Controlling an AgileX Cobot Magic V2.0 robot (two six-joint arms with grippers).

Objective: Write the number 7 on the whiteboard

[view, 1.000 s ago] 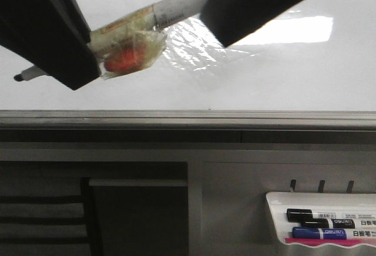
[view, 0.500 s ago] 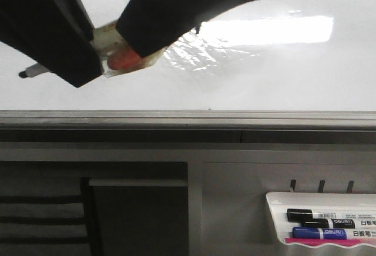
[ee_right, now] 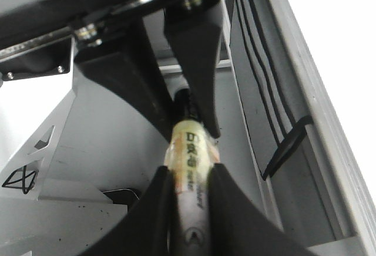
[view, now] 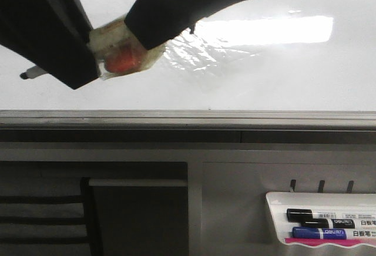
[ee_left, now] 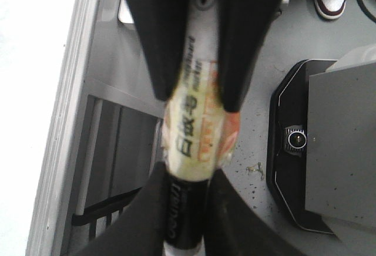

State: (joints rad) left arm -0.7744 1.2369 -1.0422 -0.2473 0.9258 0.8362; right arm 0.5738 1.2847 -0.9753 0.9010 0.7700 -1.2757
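Whiteboard (view: 282,80) bare above its grey rail (view: 188,118), taped marker (view: 120,56) near its left edge, pinched by left gripper (ee_left: 187,177) and right gripper (ee_right: 189,191), free board rightwards

A marker (view: 111,44) lies across the whiteboard (view: 264,80) at upper left, between the left pincer (view: 88,56) and right pincer (view: 138,33), with a tray (view: 276,200) of pens (view: 329,224) at lower right.

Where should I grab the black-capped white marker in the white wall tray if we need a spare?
Likely pinch the black-capped white marker at its exposed black cap end, coming from above: it lies level, with the blue-capped marker close below.
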